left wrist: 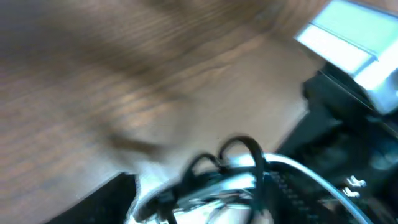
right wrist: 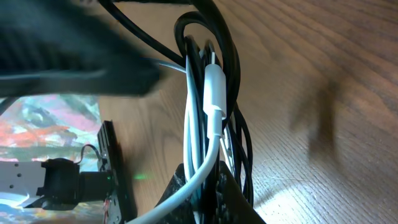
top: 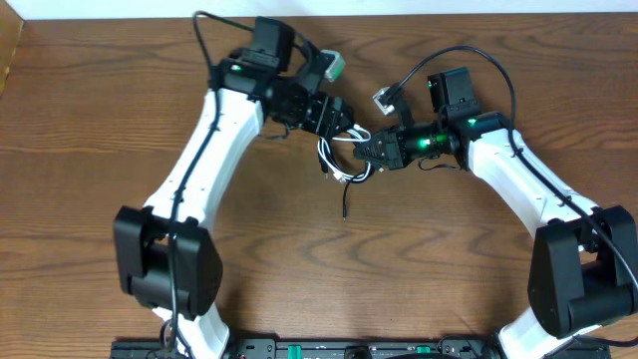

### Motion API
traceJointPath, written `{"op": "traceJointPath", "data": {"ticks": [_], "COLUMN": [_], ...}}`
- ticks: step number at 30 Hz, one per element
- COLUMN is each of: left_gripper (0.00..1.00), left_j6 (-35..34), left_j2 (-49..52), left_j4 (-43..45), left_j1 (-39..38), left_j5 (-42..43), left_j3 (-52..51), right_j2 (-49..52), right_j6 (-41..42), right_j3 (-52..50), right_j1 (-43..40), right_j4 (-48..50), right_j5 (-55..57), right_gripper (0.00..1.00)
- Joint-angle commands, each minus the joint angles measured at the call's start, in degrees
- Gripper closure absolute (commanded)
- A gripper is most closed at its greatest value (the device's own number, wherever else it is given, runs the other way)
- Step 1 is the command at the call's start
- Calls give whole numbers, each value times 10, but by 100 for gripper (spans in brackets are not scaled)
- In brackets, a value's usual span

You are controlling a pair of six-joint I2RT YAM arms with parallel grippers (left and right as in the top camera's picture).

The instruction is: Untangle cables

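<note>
**Overhead:** cable bundle [top: 341, 160], black and white loops intertwined, at mid-bench [top: 100, 150] between the arms. Right tool [top: 371, 150] is pressed together, pinching the bundle's right side. Left tool [top: 337, 118] is just beside its upper edge.

**Left wrist:** blurred. Loops lie close ahead; whether this tool is spread cannot be told.

**Right wrist:** white cord [right wrist: 208, 93] and black cord [right wrist: 227, 56] run together into the pinch.

**Step, as judged:** handover of the bundle from right to left under way. The next move calls for the left tool to take the bundle as the right lets go.
</note>
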Motion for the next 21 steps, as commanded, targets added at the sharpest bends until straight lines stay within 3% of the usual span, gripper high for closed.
{"op": "traceJointPath", "data": {"ticks": [1,4,5,13,16,21], "left_gripper": [53,90,92,92,93,93], "left_j6": [20,20,18,-121,-173,-183], "left_j2": [6,7,7,-18,-43,-79], "left_j4": [22,42,46,63,64,63], "left_j1": [-2,0,1,5,10,18], "left_j5": [-59,-59,-59,-112,-108,-24], "left_j3": [-1,-1,-1,12,12,12], "right_j2": [-7,-7,-7,-7,-7,-7], "right_j6": [6,6,6,57,57,57], "right_j3": [2,2,2,2,2,1], "right_j1": [2,2,2,2,3,4], "right_j4": [0,0,0,-16,-30,-29], "right_j5": [-31,-31,-30,85,121,137], "right_gripper": [97,97,96,75,75,74]}}
